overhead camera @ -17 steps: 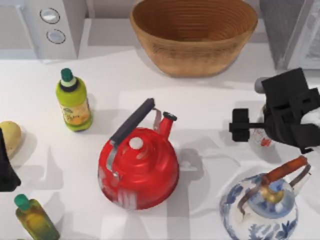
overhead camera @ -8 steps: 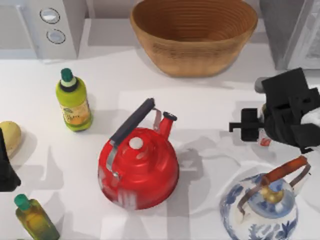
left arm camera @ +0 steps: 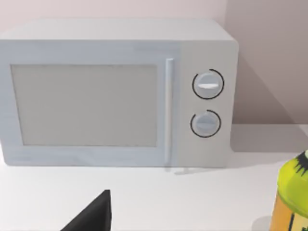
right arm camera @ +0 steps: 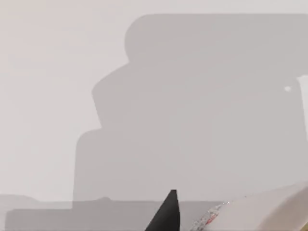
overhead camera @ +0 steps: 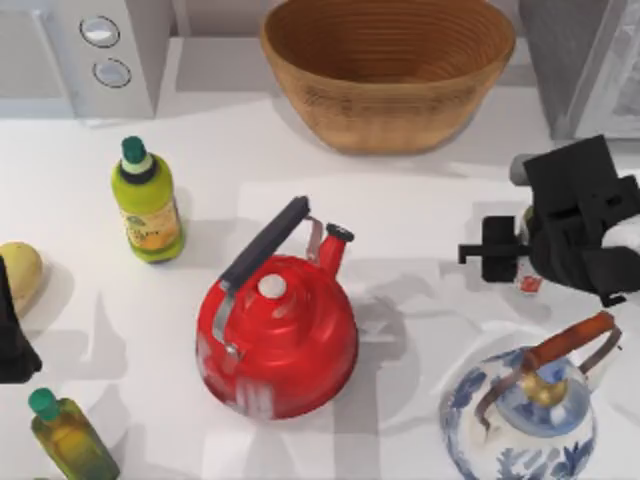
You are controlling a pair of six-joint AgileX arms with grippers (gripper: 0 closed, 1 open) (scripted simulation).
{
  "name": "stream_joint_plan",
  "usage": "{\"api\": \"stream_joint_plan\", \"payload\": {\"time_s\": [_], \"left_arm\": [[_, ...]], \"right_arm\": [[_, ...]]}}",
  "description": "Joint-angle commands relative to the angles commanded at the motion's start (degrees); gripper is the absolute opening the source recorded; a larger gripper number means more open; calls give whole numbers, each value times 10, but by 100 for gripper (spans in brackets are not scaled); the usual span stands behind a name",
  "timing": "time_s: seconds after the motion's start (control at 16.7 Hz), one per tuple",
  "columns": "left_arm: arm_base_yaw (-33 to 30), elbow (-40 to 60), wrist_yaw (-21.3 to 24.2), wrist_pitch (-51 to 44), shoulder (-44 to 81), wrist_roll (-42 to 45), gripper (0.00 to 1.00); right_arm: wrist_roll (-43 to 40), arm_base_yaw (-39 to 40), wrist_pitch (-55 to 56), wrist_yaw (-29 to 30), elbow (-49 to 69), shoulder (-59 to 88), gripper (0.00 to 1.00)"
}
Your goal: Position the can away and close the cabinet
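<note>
Left of the red kettle, the left arm sat parked at the surface's edge, its claw partly in sight. Right of the kettle, the right claw had narrowed and pinched the can; lifting seemed next. The arm hid most of the can.

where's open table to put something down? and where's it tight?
Free: the patch between the green-capped bottle, the wicker basket and the red kettle. Tight: the right side, where the right gripper is at the can, just above the blue-white kettle.
</note>
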Motion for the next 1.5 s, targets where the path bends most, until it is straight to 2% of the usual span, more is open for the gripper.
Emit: {"api": "stream_joint_plan", "payload": {"time_s": [0.36, 0.78, 0.96, 1.32, 1.5], "left_arm": [[0, 0, 0, 0, 0, 0, 100], [0, 0, 0, 0, 0, 0, 100], [0, 0, 0, 0, 0, 0, 100], [0, 0, 0, 0, 0, 0, 100], [0, 0, 0, 0, 0, 0, 100]], "right_arm": [[4, -2, -42, 1, 25, -6, 0], [-2, 0, -289, 2, 168, -98, 0], [-4, 0, -351, -2, 211, -137, 0], [-2, -1, -361, -3, 217, -145, 0], [-15, -11, -353, -10, 182, -180, 0]]}}
